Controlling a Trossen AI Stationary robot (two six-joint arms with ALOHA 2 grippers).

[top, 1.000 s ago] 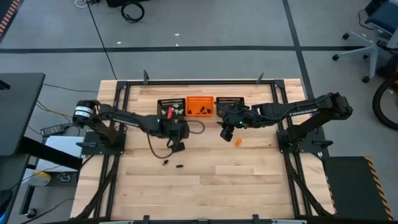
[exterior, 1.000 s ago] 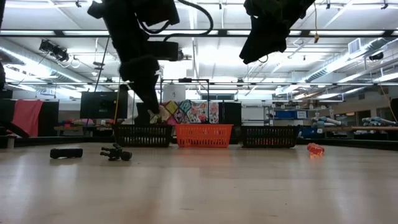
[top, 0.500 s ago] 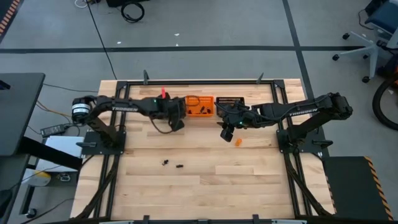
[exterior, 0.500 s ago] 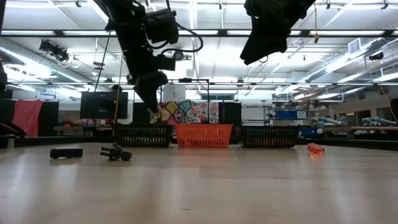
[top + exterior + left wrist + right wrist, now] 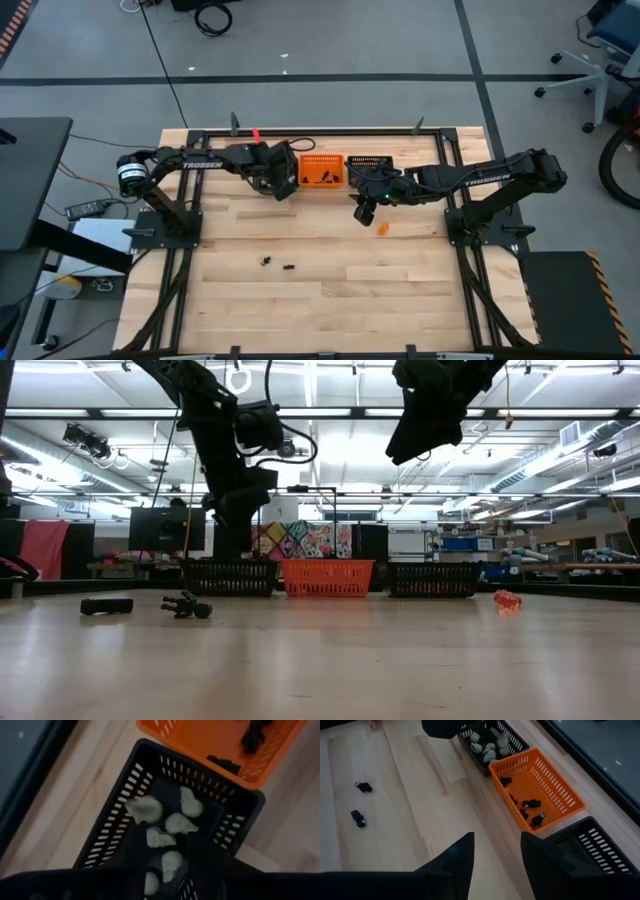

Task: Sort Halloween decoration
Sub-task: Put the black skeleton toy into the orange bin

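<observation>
- The left gripper hangs over the left black basket; its fingers stand slightly apart.
- Straight beneath it, inside that basket, lie pale whitish trinkets in a loose cluster.
- Just beside that basket, away from the left arm's base, stands the orange basket with black trinkets in it.
- The right gripper hovers above the bare table with its fingers apart, holding nothing.
- Close to it, on its own arm's side of the orange basket, is the second black basket.
- Near the right gripper, towards the front of the table, lies one orange trinket.
- Well apart from both grippers, two black trinkets lie on the wood.
</observation>
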